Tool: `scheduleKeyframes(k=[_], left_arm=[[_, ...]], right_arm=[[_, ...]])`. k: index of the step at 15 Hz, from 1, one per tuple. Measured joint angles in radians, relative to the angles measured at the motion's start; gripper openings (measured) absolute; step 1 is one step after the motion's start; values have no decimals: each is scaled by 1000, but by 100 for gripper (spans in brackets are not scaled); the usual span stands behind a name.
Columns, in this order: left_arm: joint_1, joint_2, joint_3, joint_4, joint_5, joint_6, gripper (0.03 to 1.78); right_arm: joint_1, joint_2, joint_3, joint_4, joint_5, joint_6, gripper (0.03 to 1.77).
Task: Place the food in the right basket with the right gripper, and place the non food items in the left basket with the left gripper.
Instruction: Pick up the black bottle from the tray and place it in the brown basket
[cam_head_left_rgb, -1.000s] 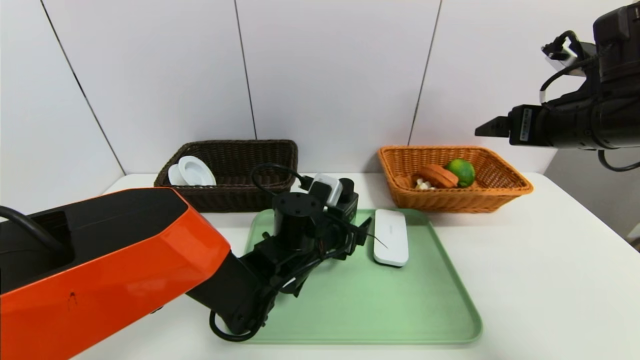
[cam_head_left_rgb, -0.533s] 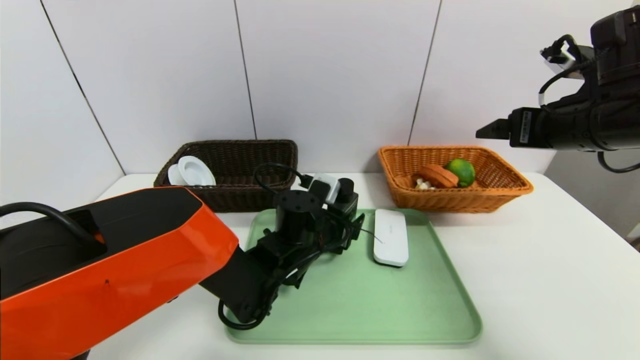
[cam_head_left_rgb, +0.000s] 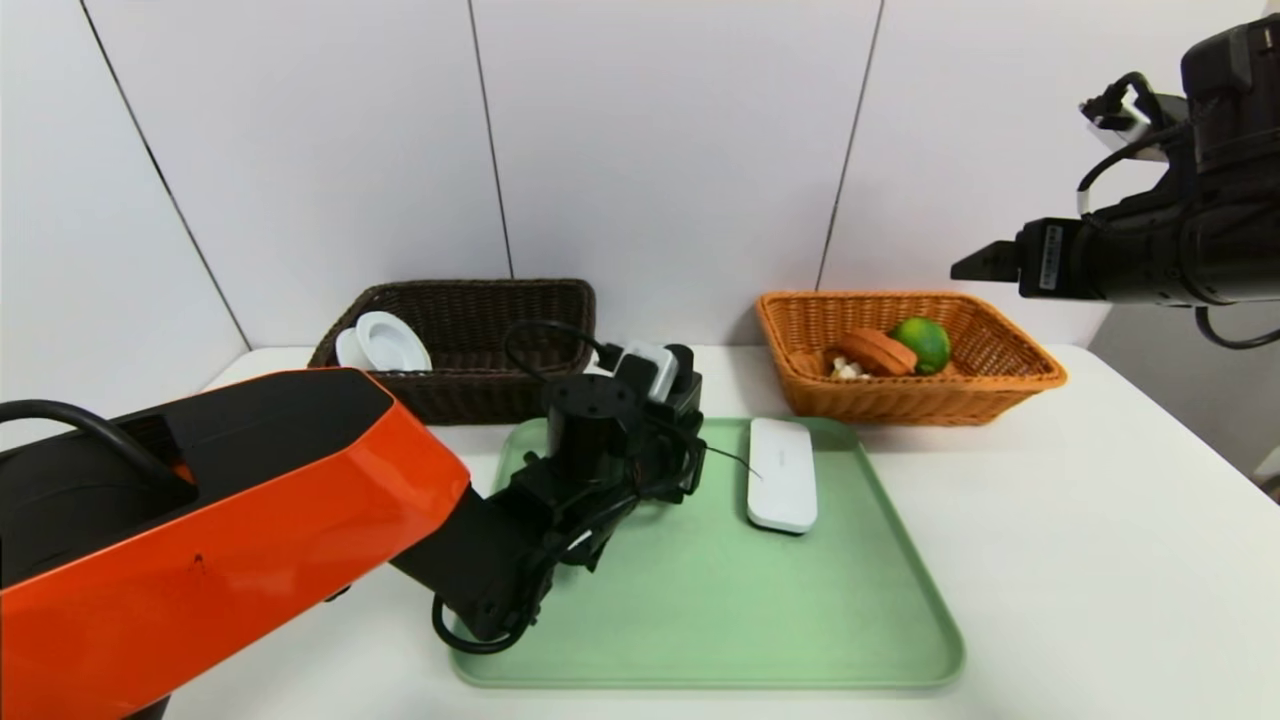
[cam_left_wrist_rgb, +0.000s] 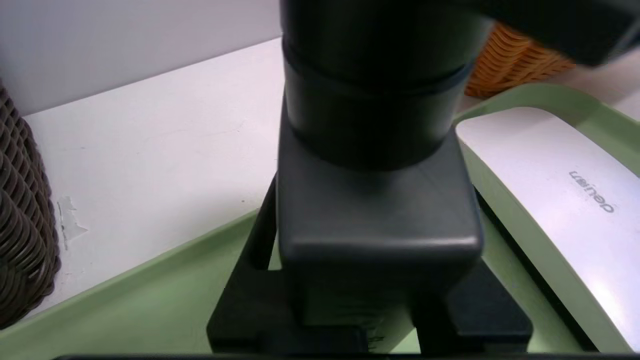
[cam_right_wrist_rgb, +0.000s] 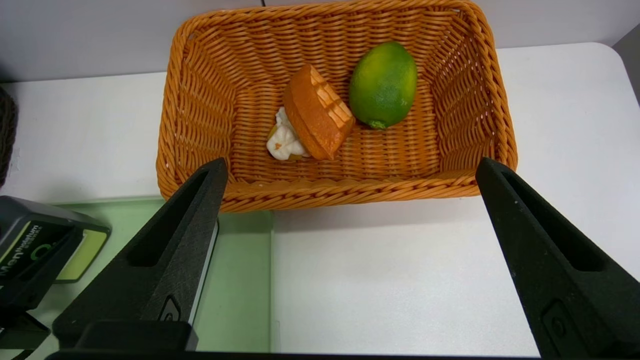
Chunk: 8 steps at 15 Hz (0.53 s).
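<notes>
My left gripper (cam_head_left_rgb: 690, 425) (cam_left_wrist_rgb: 375, 280) is low over the back of the green tray and shut on the small dark bottle (cam_head_left_rgb: 682, 378) (cam_left_wrist_rgb: 375, 210), one finger on each side of its square body. Beside it on the tray lies the flat white box (cam_head_left_rgb: 781, 473) (cam_left_wrist_rgb: 560, 200). A white ribbed disc (cam_head_left_rgb: 385, 343) leans inside the left basket (cam_head_left_rgb: 480, 300). The lime (cam_head_left_rgb: 922, 343) (cam_right_wrist_rgb: 383, 84) and the tart wedge (cam_head_left_rgb: 875, 352) (cam_right_wrist_rgb: 315, 112) lie in the right basket (cam_head_left_rgb: 900, 390) (cam_right_wrist_rgb: 350, 192). High up near that basket, my right gripper (cam_head_left_rgb: 985, 258) (cam_right_wrist_rgb: 351, 165) is open and empty.
The green tray (cam_head_left_rgb: 720, 600) sits mid-table in front of both baskets. My orange left arm (cam_head_left_rgb: 220, 520) covers the table's front left. White wall panels stand close behind the baskets. Bare white table (cam_head_left_rgb: 1080, 560) lies right of the tray.
The left gripper's fingers have closed on the dark bottle, and the gripper has shifted slightly left, away from the white box. The right gripper has hardly moved.
</notes>
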Motion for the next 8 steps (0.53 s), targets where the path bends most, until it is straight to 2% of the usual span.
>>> scheduleKeyframes(k=[4,8], left_arm=[[-4,-86,-36,86,-4,0,61],[-10,-236,-171,329,-6,-13,61]], right_arm=[[-1,-13,13,0,0,6,171],[-1,-30,43,0,-1,20,171]])
